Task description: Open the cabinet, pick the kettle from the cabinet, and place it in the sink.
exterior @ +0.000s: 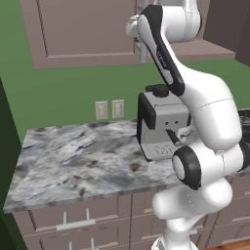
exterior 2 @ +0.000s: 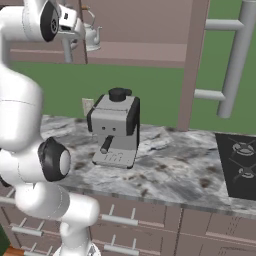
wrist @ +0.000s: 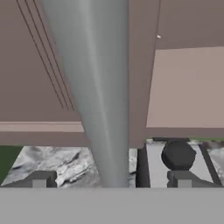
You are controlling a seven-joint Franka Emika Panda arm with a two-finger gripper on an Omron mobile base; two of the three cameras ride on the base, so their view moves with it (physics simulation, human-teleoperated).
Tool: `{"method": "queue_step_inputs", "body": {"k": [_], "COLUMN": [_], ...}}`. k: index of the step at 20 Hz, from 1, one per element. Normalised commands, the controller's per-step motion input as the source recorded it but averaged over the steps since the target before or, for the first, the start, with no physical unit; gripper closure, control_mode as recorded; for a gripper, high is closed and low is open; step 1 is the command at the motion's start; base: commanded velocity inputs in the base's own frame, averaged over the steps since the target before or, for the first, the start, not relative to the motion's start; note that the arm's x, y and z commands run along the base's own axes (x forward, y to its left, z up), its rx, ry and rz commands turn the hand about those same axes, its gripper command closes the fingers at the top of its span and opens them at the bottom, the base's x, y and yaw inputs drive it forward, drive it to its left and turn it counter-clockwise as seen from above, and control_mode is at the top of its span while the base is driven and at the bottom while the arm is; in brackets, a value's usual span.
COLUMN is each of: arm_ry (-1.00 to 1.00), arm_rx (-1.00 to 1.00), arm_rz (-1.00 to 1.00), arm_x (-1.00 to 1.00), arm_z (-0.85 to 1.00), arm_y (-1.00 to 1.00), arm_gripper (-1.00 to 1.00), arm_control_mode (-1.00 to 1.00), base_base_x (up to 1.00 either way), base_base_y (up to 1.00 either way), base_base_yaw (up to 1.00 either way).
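The cabinet hangs above the counter. Its left door [exterior: 83, 29] is closed, and its right door [exterior 2: 194, 60] stands swung out, its long silver handle [exterior 2: 235, 55] facing the room. The kettle [exterior 2: 92, 34], small and silvery with a thin arched handle, sits on the cabinet's shelf just inside the opening. My gripper [wrist: 111, 180] is raised to the left door's vertical bar handle [wrist: 96, 87]. It is open, with one fingertip on each side of the bar and not pressing on it. The sink is out of view.
A boxy grey-and-black coffee machine [exterior: 158, 124] stands on the marble counter [exterior: 73, 156], right below my hand. A black stove top [exterior 2: 240, 165] lies at the right end. Two wall sockets [exterior: 110, 109] sit on the green wall. Base drawers [exterior: 73, 224] run under the counter.
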Motion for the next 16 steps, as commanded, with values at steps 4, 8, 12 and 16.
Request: {"method": "queue_step_inputs", "body": {"k": [4,8,12,16], "arm_ry": [-0.03,-0.11,-0.13,-0.15], "arm_rx": [0.00,0.00,-0.01,-0.04], "arm_rz": [0.00,0.00,0.00,0.00], "arm_x": [0.49,0.45,0.37,0.14], "arm_z": [-0.09,-0.11,-0.13,-0.10], "arm_y": [0.06,0.15,0.24,0.27], "arm_gripper": [-1.00,-1.00,1.00,1.00], "arm_control_mode": [-1.00,-1.00,-1.00,-1.00], "base_base_x": [0.00,0.00,0.00,0.00], "base_base_y": [0.00,0.00,0.00,0.00], "base_base_yaw": [0.00,0.00,0.00,0.00]}}
